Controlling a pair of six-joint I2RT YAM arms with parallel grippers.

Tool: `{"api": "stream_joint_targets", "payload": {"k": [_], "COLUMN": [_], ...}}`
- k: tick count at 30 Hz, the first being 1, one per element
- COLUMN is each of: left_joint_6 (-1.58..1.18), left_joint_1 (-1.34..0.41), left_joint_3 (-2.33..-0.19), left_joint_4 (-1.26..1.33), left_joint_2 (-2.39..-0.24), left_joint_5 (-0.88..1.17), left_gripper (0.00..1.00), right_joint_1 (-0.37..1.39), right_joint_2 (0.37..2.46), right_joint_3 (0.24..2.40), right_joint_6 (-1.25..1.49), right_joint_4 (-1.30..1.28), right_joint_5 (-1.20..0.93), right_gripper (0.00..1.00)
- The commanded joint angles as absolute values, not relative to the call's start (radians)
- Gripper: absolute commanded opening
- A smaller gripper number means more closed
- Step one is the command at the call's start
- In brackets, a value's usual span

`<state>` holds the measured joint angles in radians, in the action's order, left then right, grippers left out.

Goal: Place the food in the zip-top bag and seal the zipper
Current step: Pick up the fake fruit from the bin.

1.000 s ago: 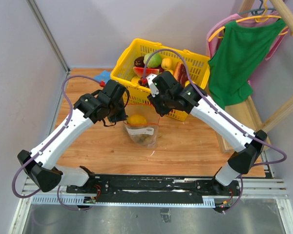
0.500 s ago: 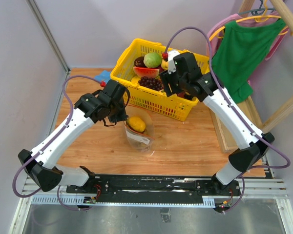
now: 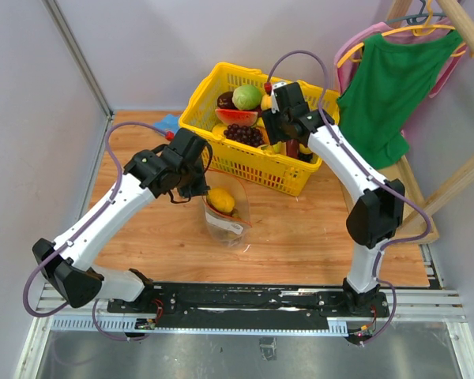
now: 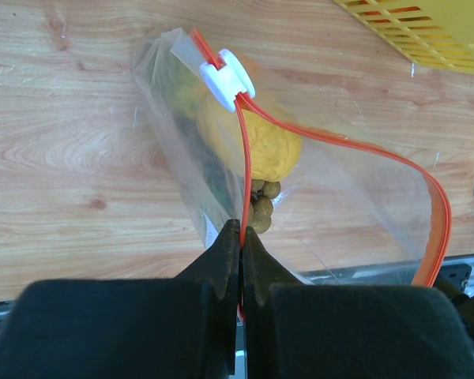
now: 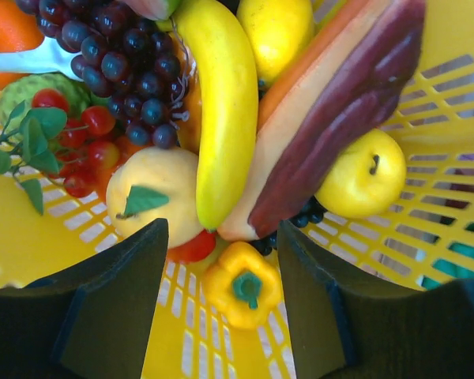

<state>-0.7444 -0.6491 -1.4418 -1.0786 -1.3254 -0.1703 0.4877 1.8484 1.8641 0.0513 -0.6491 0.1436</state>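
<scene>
The right tool (image 5: 220, 237) hovered over the yellow basket (image 3: 253, 170), its fingers spread wide apart and holding nothing. The banana (image 5: 221, 110) lay straight ahead of it in the wrist view, with its near tip about level with the fingertips. Its long axis ran away from the tool, so the fingers stood on either side of its narrow width, which looked a fair line for closing on it. A small yellow pepper (image 5: 241, 288) sat in the gap just below that tip and a pale yellow fruit (image 5: 154, 197) pressed against the banana's left side, so either could be caught in the pinch.

The bag (image 3: 225, 213) stood on the counter (image 3: 300, 237) in front of the basket, between the two arms. The left tool (image 4: 241, 237) was clamped on the near run of the zipper (image 4: 340, 140), which held the mouth open in a wide loop. A yellow fruit (image 4: 265, 146) and the brown balls (image 4: 261, 207) were already inside. With the left arm tied to the bag, the right arm was the nearer to the basket and the only one free.
</scene>
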Motion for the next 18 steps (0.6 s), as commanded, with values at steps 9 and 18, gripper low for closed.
{"api": "stream_joint_targets", "payload": {"k": [9,18], "left_joint_6": [-0.729,-0.718], "left_joint_1": [-0.641,-0.641], "left_joint_3": [-1.493,-1.508], "left_joint_4": [-1.074,-1.081], "left_joint_2": [-1.358,-1.377], "left_joint_5": [-0.157,-0.162], "left_gripper": [0.0,0.0], "right_joint_1": [0.447,0.433], "right_joint_2": [2.043,2.153], "right_joint_3": [1.948,1.992], "right_joint_6": [0.051,0.07], "right_joint_4": [-0.503,-0.488], "right_joint_5": [0.183,0.19], "right_gripper": [0.56,0.56]}}
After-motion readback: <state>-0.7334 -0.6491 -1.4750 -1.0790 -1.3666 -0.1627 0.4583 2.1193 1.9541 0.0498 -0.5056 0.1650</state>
